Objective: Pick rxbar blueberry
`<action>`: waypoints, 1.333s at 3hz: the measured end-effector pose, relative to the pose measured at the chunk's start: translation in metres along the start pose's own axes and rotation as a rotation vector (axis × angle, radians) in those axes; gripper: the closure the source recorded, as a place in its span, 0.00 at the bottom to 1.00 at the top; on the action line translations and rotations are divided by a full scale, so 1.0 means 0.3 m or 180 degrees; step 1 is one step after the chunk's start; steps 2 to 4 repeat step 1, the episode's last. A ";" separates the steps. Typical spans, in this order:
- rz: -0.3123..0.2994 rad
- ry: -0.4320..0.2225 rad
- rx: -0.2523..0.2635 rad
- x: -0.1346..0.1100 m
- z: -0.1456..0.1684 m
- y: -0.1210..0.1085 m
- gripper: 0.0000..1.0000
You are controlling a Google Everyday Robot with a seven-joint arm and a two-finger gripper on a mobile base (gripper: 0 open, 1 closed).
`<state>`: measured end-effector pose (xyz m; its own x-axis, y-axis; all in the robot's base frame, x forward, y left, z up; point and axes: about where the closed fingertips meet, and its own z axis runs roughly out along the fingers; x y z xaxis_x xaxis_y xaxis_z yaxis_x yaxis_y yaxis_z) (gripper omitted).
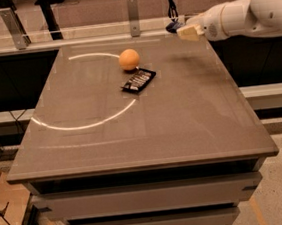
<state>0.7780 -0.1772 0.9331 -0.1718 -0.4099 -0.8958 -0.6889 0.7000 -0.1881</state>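
Note:
My gripper [181,30] hangs above the table's far right part, at the end of the white arm that reaches in from the right. It is shut on the rxbar blueberry [173,26], a small dark blue bar that sticks out to the left of the pale fingers [190,32]. The bar is held off the table, with its shadow on the surface below. Most of the bar is hidden by the fingers.
An orange [129,59] sits at the far middle of the brown table [133,135]. A black packet with pale stripes [138,80] lies just in front of it. A white arc is marked on the tabletop. A railing with posts runs behind the table.

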 end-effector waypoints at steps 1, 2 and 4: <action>-0.0011 -0.0012 0.0009 -0.012 -0.006 -0.002 1.00; -0.0011 -0.0012 0.0009 -0.012 -0.006 -0.002 1.00; -0.0011 -0.0012 0.0009 -0.012 -0.006 -0.002 1.00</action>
